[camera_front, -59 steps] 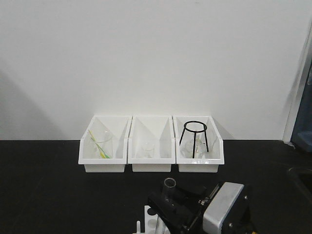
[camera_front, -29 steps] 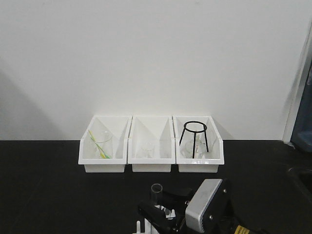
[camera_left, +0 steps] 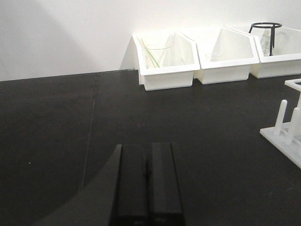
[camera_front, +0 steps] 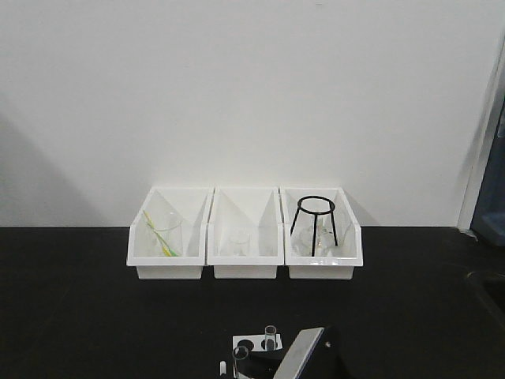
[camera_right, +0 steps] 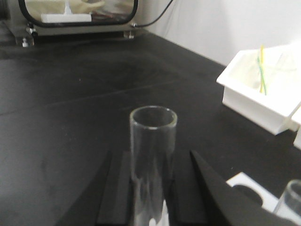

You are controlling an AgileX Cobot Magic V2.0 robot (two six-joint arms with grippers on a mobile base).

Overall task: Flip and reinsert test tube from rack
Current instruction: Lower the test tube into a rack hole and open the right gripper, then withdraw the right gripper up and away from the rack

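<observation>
While upright, test tube (camera_right: 153, 165) between right pincer (camera_right: 151, 197) fingers

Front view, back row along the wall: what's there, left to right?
Bin with a beaker and yellow-green straws → middle bin with small glassware → bin with the black tripod stand.

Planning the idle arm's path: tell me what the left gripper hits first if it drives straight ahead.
The left gripper, fingers shut, points across bare black tabletop toward the white wall. Nothing stands in that line; the leftmost white bin sits just right of it, though depth is unclear.
</observation>
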